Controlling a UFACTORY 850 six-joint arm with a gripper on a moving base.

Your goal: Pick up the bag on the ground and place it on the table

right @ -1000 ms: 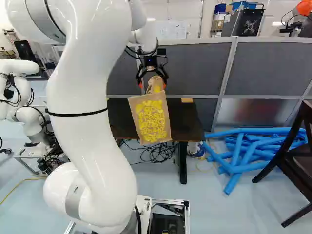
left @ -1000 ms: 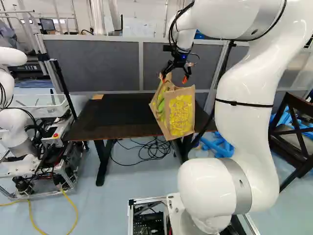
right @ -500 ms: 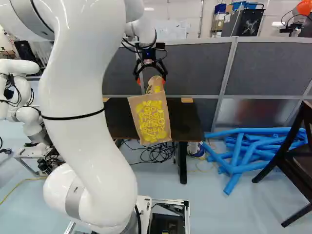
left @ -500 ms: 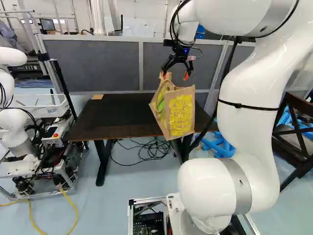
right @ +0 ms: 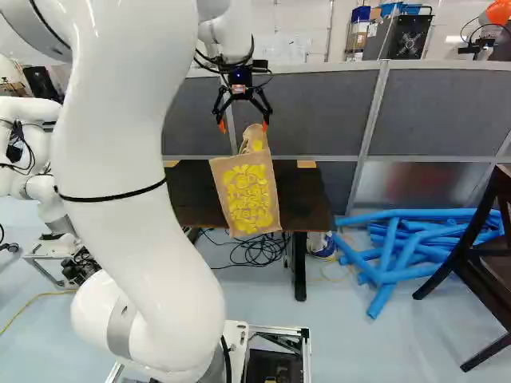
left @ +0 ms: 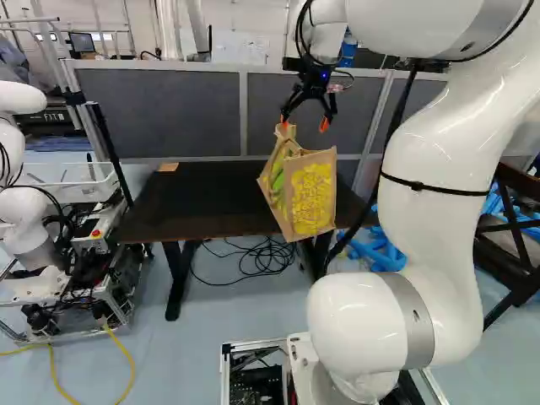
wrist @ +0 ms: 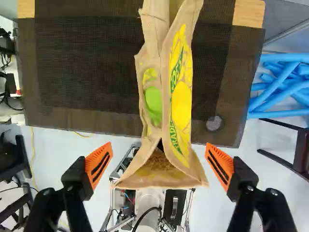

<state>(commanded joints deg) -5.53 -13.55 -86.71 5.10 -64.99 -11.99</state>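
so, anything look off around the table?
Yes. The bag is tilted and its near side seems to stick out past the front edge of the table, with the gripper open and not holding it; it could tip. Also, black cables lie tangled under the table.

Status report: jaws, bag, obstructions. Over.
Jaws open, not gripping bag. Bag on table, near edge, apparently overhanging. No obstruction seen around jaws.
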